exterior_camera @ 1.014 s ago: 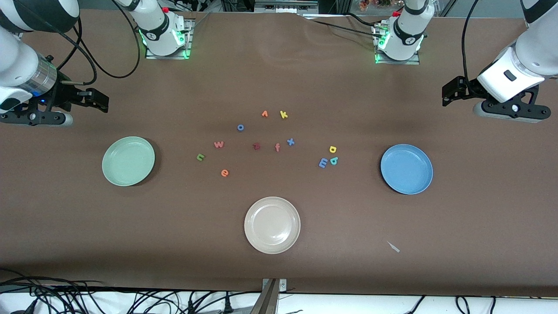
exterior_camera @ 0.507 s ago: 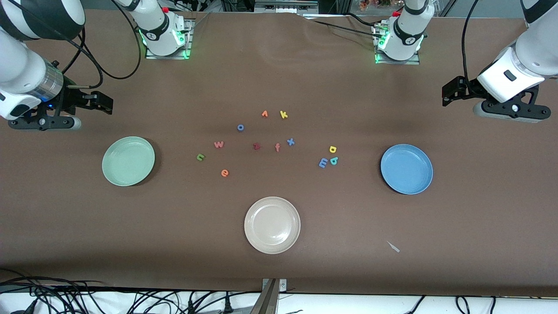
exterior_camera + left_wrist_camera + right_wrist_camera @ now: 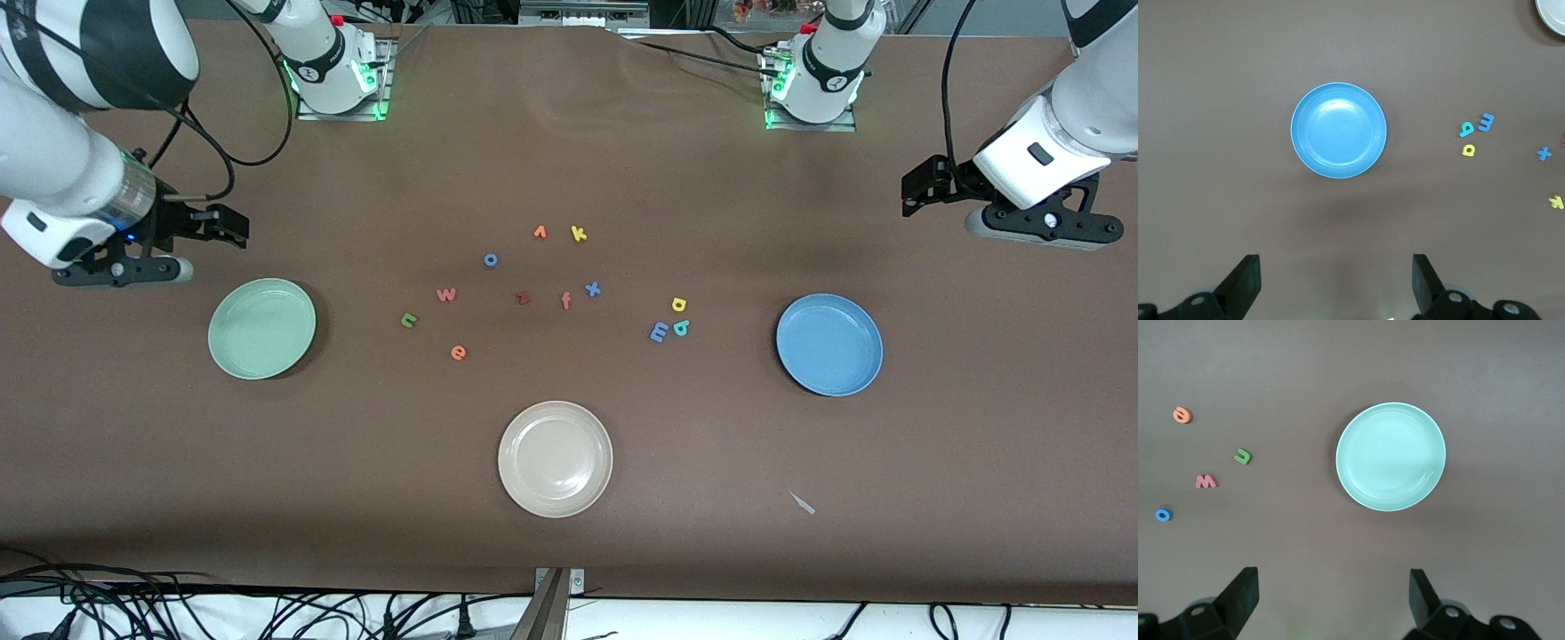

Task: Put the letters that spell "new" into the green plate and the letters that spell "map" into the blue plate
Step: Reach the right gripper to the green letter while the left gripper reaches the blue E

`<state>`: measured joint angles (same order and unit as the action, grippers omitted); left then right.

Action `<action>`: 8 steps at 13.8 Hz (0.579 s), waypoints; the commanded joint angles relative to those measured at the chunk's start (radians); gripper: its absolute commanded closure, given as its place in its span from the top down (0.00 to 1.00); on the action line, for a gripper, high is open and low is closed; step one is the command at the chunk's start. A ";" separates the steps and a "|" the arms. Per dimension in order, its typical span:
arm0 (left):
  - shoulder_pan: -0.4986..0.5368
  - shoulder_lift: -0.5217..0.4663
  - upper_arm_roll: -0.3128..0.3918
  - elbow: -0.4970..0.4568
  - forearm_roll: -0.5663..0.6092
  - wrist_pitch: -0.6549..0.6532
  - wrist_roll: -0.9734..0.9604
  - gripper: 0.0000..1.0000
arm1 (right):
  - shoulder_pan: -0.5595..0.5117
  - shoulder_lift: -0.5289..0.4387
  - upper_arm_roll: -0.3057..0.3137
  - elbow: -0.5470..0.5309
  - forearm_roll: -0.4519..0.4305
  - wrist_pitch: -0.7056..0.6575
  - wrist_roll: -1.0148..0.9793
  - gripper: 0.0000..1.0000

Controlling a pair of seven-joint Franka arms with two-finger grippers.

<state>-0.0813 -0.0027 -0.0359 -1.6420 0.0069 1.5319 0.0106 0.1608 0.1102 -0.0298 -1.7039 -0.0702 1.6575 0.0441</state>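
A: Letters first: green n, salmon-red w and orange e lie loose near the middle of the desk, on the side toward the right arm's end, with the e nearest the front camera. The green plate sits well apart from them, closer to that end's edge, and holds nothing yet.

B: And the other 3? Periwinkle m, teal p and yellow a huddle together, m and p just about touching, between the desk's middle and the blue plate, which holds nothing either.

A: Handling, I'd judge: thin foam, featherlight, soft, lying flat. Best pinched across a letter's outer edges, straight down, gently, or it may skid.

B: That m-p pair looks awkward; taking one could drag the other.

A: Right gripper hangs above the desk beside the green plate, fingers spread wide, holding nothing.

B: Left gripper waits above the left arm's end of the desk, fingers apart too, nothing held.

A: Decoys sit in the middle: z, f, x, k.
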 commanded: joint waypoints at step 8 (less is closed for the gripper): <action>-0.164 0.318 -0.032 0.106 -0.016 0.115 0.029 1.00 | 0.129 0.127 0.004 -0.170 0.073 0.386 0.379 1.00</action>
<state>-0.2150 0.1785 -0.0724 -1.6336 -0.0019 1.6440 0.0340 0.2497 0.2293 -0.0236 -1.7828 -0.0101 1.9169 0.3162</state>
